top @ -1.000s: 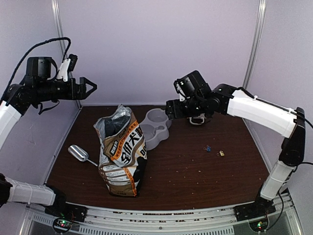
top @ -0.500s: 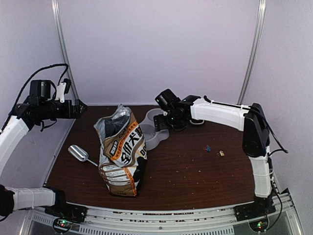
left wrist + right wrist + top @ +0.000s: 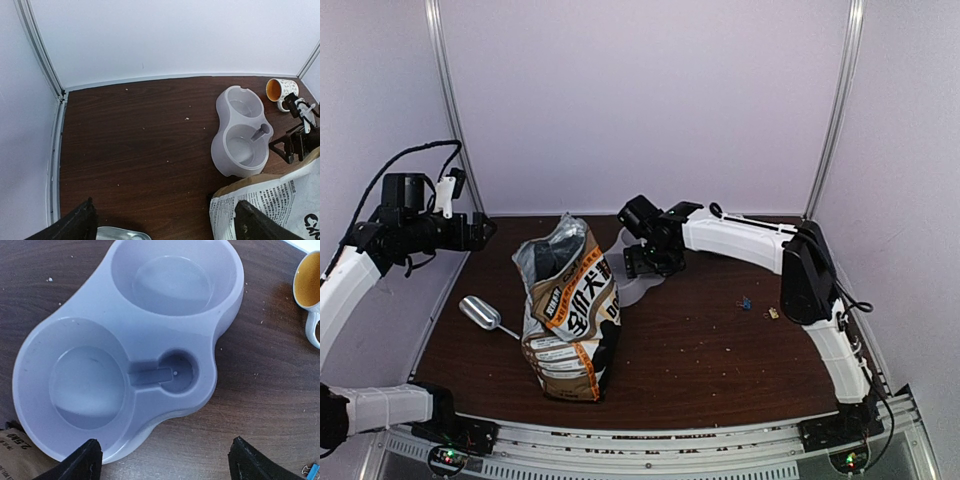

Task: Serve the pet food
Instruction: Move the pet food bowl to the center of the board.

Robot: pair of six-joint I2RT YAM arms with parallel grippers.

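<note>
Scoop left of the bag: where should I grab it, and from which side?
Grip the thin handle rather than the rounded scoop head. It lies flat on the table with the handle pointing at the bag, so I'd come straight down from above, closing across the handle, near the head where the bag leaves more room.

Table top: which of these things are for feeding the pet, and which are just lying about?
For the job:
- paper bag marked DOG
- grey double bowl, both wells empty
- metal scoop
The kibble itself is not in view.

Just lying about:
- mug beside the bowl
- small blue bit
- small yellowish bit
</note>
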